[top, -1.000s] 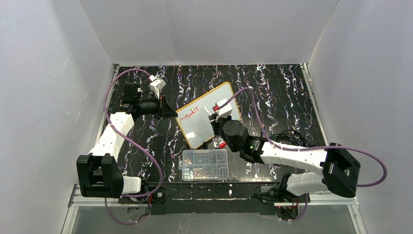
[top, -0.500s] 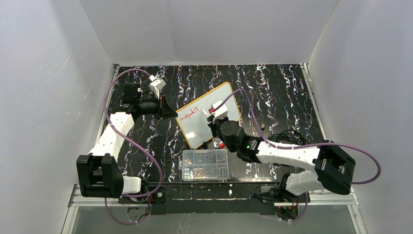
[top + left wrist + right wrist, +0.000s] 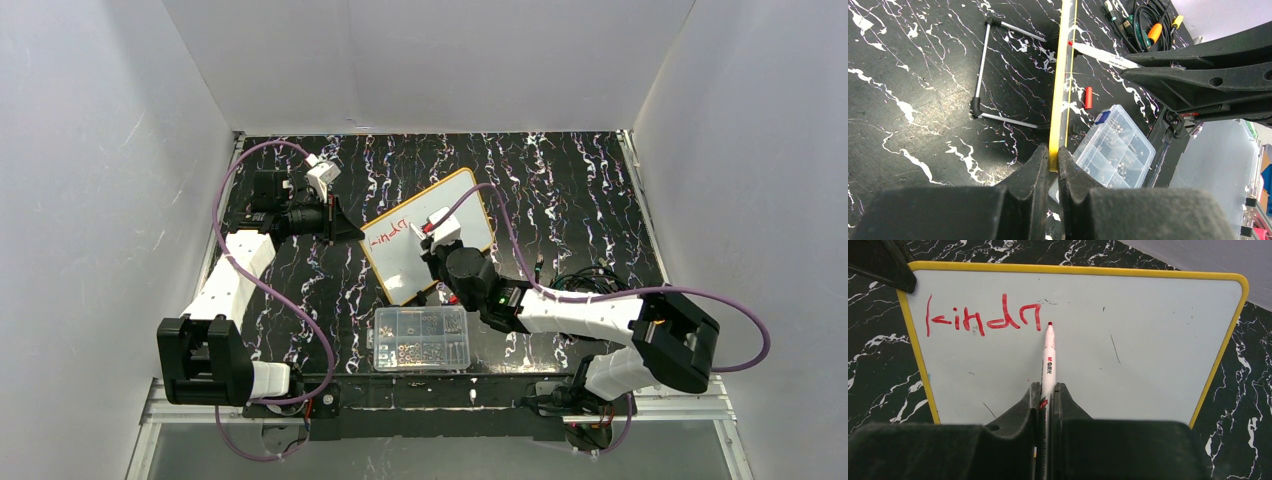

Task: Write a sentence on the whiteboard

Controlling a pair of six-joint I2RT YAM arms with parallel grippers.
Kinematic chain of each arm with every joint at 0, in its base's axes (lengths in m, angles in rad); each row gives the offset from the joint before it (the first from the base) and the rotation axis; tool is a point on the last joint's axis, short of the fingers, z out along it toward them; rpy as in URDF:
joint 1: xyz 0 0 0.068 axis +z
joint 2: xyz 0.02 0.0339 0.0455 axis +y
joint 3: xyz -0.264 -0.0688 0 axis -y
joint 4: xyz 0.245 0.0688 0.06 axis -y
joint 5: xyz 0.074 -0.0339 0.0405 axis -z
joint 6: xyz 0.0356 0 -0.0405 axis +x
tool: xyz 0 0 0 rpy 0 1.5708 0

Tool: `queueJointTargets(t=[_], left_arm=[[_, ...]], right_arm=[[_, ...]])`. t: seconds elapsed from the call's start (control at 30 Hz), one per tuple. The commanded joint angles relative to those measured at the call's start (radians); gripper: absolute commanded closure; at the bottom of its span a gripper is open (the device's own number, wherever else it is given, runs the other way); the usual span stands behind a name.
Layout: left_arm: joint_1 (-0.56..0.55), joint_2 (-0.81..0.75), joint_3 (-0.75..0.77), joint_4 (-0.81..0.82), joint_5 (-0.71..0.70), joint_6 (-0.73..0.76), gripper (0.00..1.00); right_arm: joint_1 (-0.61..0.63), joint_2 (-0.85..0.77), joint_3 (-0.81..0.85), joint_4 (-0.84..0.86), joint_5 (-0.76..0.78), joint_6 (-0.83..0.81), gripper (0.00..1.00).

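Change: over the last second the right arm's forearm and elbow have swung toward frame left in the top view, and the right hand (image 3: 432, 228) has gone with them a little way across the board face; the left arm has not shifted
Meaning: probably the pen stepping on to its next letter; the first word looks unfinished, so most of the task is still ahead
Right hand: clenched on a red marker (image 3: 1049, 355), whose tip sits just right of the last red stroke; whether it touches the board cannot be told
Left hand: the left hand (image 3: 1053, 152) is pinched on the yellow rim at the board's side edge, steadying it
Whiteboard: the whiteboard (image 3: 455, 195) lies at the centre of the top view, on the black marbled surface (image 3: 560, 190); the left wrist view shows it edge-on, upright on a wire stand (image 3: 979, 75)
Sentence: the sentence (image 3: 983, 317) so far reads "kindn", upper left of the right wrist view
Marker print: small red lettering on the barrel, apparently "M&G"
Nearby: a clear compartment box (image 3: 420, 338) just below the board in the top view, and a loose red cap (image 3: 1088, 97)
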Motion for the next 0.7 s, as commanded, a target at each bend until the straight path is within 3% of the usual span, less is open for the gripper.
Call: queueJointTargets(t=[0.0, 0.67], left_arm=[[-0.004, -0.033, 0.004, -0.022, 0.030, 0.008, 1.00], [-0.005, -0.029, 0.008, -0.022, 0.031, 0.010, 1.00]], right_arm=[[0.000, 0.016, 0.047, 0.050, 0.051, -0.011, 0.99], [-0.007, 0.030, 0.071, 0.088, 0.045, -0.050, 0.99]])
